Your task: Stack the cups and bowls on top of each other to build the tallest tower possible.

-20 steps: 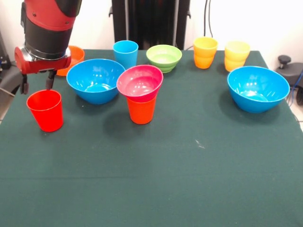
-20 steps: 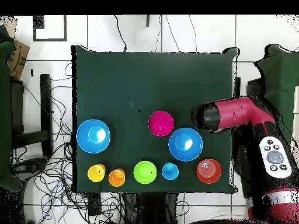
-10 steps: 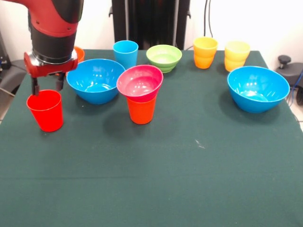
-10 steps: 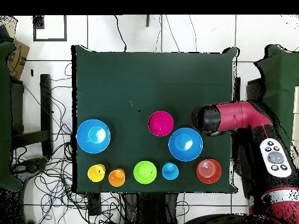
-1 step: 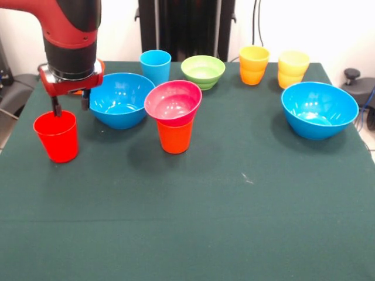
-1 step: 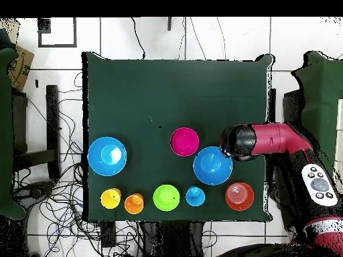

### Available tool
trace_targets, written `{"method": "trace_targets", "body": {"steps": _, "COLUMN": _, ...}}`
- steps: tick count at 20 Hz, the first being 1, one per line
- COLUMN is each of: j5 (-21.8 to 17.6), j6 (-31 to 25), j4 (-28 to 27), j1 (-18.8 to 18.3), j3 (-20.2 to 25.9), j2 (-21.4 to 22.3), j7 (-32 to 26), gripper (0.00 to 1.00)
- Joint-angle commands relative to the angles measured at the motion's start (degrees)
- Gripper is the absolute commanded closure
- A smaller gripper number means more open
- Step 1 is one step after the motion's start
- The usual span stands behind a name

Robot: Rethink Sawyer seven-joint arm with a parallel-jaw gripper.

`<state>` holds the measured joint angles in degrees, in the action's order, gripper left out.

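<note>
A red cup [image 5: 57, 136] stands upright at the table's left side. My gripper [image 5: 71, 106] hangs open and empty just behind and above that cup's far rim, one finger [image 5: 57, 109] by the rim, the other [image 5: 85, 103] in front of the left blue bowl [image 5: 120, 98]. A pink-red bowl [image 5: 173, 100] sits on an orange cup [image 5: 174, 136], forming a short tower in mid-table. From overhead the arm's head [image 6: 238, 142] covers the red cup, beside the blue bowl [image 6: 213, 165] and the pink-red bowl [image 6: 184, 141].
Along the back stand a light blue cup [image 5: 155, 65], a lime-green bowl [image 5: 203, 70], stacked yellow-orange cups [image 5: 254, 64] and pale yellow cups [image 5: 293, 68]. A second blue bowl [image 5: 319, 108] sits at the right. An orange bowl [image 6: 240, 196] lies near the robot's corner.
The arm has shifted rightward in the front view, from left of the red cup to over its far rim, closer to the left blue bowl. The cups and bowls have not moved.
</note>
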<state>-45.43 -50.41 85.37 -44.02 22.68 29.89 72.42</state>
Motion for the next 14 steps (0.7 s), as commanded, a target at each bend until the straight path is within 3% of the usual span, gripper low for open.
{"method": "trace_targets", "body": {"steps": 1, "j5": 0.6, "j6": 1.3, "j4": 3.0, "j1": 0.3, "j3": 4.0, "j2": -1.0, "j7": -8.5, "gripper": 0.0}}
{"method": "trace_targets", "body": {"steps": 14, "j5": -5.2, "j6": 5.7, "j4": 1.6, "j1": 2.7, "j3": 2.3, "j2": 3.2, "j7": -7.8, "gripper": 0.0}}
